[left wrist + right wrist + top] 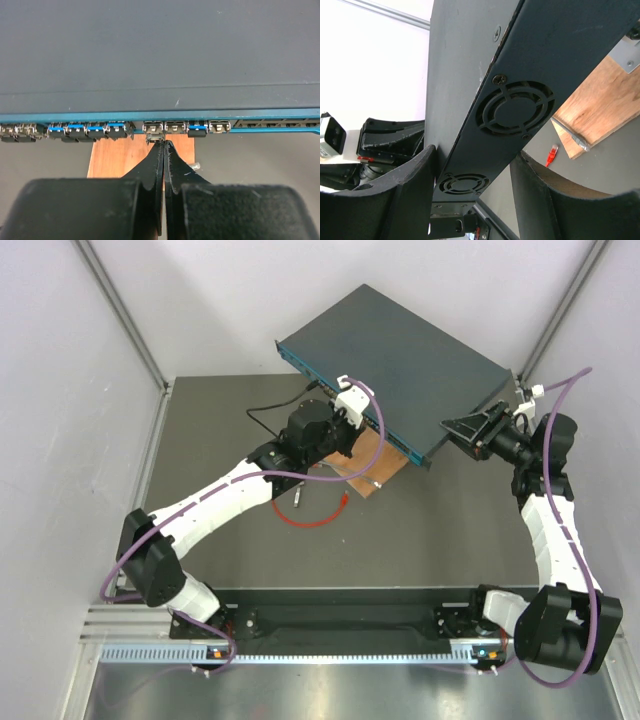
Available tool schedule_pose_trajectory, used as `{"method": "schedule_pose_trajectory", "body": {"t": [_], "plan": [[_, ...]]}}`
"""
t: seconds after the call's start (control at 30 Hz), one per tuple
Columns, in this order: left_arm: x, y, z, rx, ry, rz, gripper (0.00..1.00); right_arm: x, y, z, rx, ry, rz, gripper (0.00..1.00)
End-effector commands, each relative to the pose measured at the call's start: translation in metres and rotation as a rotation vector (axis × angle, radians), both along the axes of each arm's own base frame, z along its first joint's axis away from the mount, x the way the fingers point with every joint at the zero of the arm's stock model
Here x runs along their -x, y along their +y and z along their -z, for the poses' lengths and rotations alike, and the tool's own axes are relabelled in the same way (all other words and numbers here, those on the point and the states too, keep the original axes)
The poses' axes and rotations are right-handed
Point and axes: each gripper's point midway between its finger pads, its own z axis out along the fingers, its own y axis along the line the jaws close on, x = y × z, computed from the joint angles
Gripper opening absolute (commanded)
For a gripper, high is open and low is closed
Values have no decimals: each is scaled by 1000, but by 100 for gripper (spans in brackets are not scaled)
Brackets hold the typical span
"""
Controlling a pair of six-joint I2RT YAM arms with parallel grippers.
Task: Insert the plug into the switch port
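Black cable [262, 411]: thin, hanging from the front face of the switch box, just behind the left arm's wrist
Left pincer [164, 144]: both fingers pressed together, holding nothing; tips right at the front face of the switch box, just under one socket
Switch port [153, 127]: small square socket in the long row on the narrow front face, directly in front of the left pincer tips; a small clear piece just beneath it, too small to tell what
Blue-tabbed connectors [86, 131]: sitting in several sockets further left in the same row, one more to the right
Red cable [305, 523]: loose curve on the tabletop beside the left forearm, touched by neither pincer
Plug [553, 154]: red boot, lying on the tabletop just beside the edge of the wooden board, apart from both pincers and in no socket
Wooden board [362, 468]: flat on the tabletop, partly under the front edge of the switch box
Switch box [400, 350]: wide, flat, dark blue-grey, placed diagonally at the far side; narrow side face with two round fan grilles [515, 107] turned toward the right arm
Right pincer [475, 152]: fingers spread to the thickness of the box, one on each flat face, clamped on the right end of the switch box
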Motion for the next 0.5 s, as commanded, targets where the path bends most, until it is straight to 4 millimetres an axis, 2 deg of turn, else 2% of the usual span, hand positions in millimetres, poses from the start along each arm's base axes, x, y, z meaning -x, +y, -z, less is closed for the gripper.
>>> {"method": "schedule_pose_trajectory", "body": {"t": [0.0,0.1,0.3,0.33,0.47], "plan": [[-12,-7,-37,79,-117,-4,0,2,19,-7,74,-106,-96,0],[-11,-12,-41,98,-144,21,0,2,19,-6,72,-102,-96,0],[-11,-9,-41,133,-228,23,0,2,19,-5,71,-96,-103,0],[-7,-12,-50,158,-268,52,0,3,19,-6,75,-100,-103,0],[-9,-14,-51,173,-318,62,0,2,20,-4,76,-91,-107,0]]}}
